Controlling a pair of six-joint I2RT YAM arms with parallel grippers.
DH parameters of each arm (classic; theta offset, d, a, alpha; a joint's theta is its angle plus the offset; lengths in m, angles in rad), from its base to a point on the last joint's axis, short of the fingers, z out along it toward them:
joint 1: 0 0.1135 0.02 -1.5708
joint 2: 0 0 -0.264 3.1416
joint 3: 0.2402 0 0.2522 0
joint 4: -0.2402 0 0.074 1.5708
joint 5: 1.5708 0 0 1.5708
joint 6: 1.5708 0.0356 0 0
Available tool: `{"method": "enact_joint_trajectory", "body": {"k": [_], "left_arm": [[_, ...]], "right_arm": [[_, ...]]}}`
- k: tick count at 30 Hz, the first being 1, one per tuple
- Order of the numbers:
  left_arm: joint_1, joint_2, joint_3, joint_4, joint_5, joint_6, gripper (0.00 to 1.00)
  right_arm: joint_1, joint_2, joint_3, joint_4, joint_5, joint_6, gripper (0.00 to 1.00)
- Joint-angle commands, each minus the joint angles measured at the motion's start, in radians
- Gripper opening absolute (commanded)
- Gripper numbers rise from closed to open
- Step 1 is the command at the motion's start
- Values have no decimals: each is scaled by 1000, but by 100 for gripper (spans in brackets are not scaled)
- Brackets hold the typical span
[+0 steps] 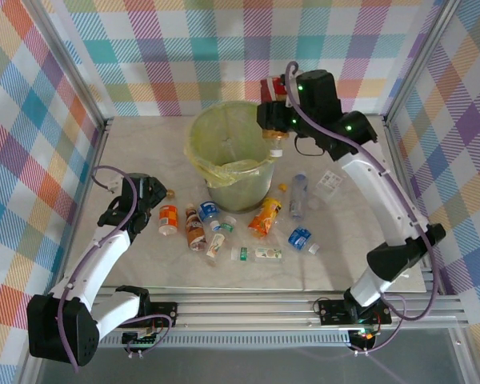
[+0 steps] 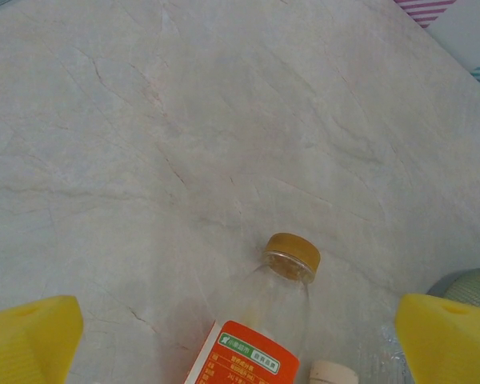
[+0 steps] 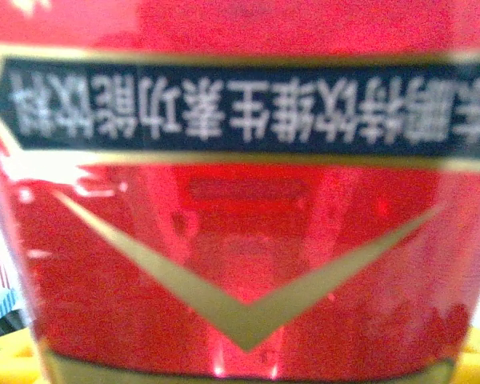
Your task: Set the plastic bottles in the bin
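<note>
Near the left edge of the marbled surface (image 1: 144,144), the left jaws stood wide apart. Their yellow pads (image 2: 28,336) flanked an orange-labelled bottle (image 2: 260,328) that lay flat just ahead, its amber cap toward the far edge. Its long axis ran between the pads, so a close would likely take it across its width. The left arm was plainly the nearer one to it. Further right, more crushed bottles (image 1: 266,216) lay scattered between the near edge and the bin (image 1: 228,180), a round translucent tub with a wrinkled yellow-green liner at the far middle. At the bin's right rim the right jaws were clamped on a glossy red-labelled bottle (image 1: 276,142), which hung cap-down. Whether it cleared the rim I could not tell.
</note>
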Motion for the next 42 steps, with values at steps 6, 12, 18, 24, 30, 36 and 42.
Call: {"method": "enact_joint_trajectory", "body": {"k": [6, 12, 18, 24, 30, 36, 42], "left_arm": [[17, -19, -19, 15, 13, -20, 100], [19, -32, -25, 16, 14, -23, 100], [19, -25, -25, 20, 14, -23, 100], [20, -9, -25, 28, 22, -24, 100], [20, -16, -25, 25, 23, -24, 100], [20, -26, -23, 20, 17, -22, 100], [22, -23, -20, 20, 18, -19, 100]], "right_arm": [[20, 159, 188, 29, -66, -26, 49], [33, 303, 305, 28, -109, -46, 49], [50, 430, 410, -25, -141, -58, 49], [63, 488, 409, -36, -154, -61, 49], [77, 531, 401, -59, -151, -74, 49], [84, 550, 361, -66, -148, -83, 49], [86, 556, 319, -71, -146, -86, 50]]}}
